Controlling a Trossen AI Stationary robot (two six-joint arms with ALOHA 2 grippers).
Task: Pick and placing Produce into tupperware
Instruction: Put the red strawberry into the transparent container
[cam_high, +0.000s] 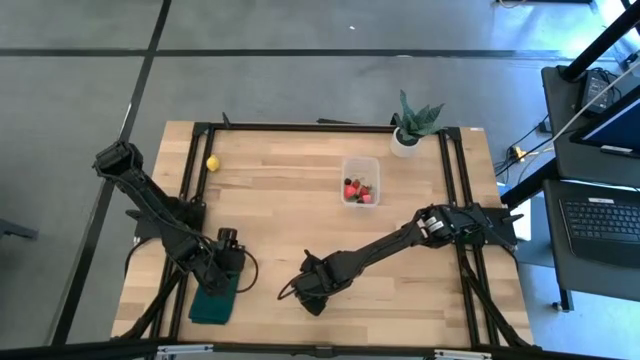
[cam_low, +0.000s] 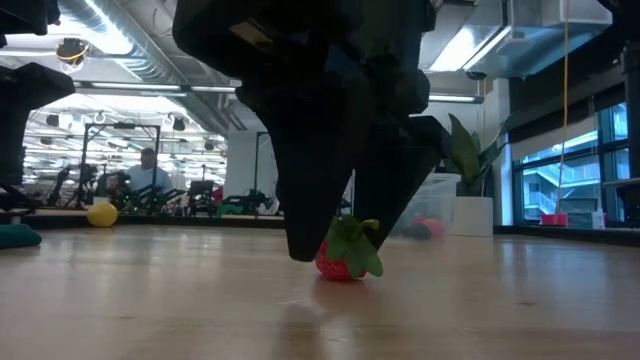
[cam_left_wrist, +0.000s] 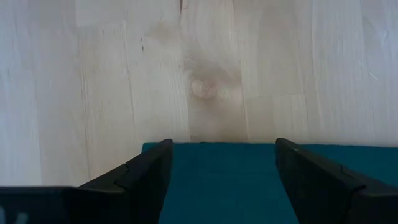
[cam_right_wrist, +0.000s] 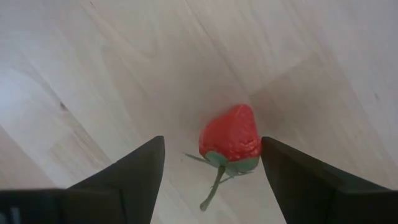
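A red strawberry with a green top (cam_right_wrist: 230, 138) lies on its side on the wooden table, near the front middle (cam_low: 338, 262). My right gripper (cam_right_wrist: 212, 142) points down over it, open. One finger stands on each side of the berry, and no touch shows. The clear tupperware (cam_high: 360, 182) sits toward the far right with red and pink produce inside. A yellow piece (cam_high: 212, 162) rests on the table at the far left. My left gripper (cam_left_wrist: 222, 149) waits open above the dark green cloth (cam_left_wrist: 217, 183) at the front left.
A potted green plant (cam_high: 410, 125) stands at the far right, just behind the tupperware. The black table frame (cam_high: 300, 127) runs along the edges. Bare wood lies between the strawberry and the tupperware. A person sits in the room far behind the table (cam_low: 150, 175).
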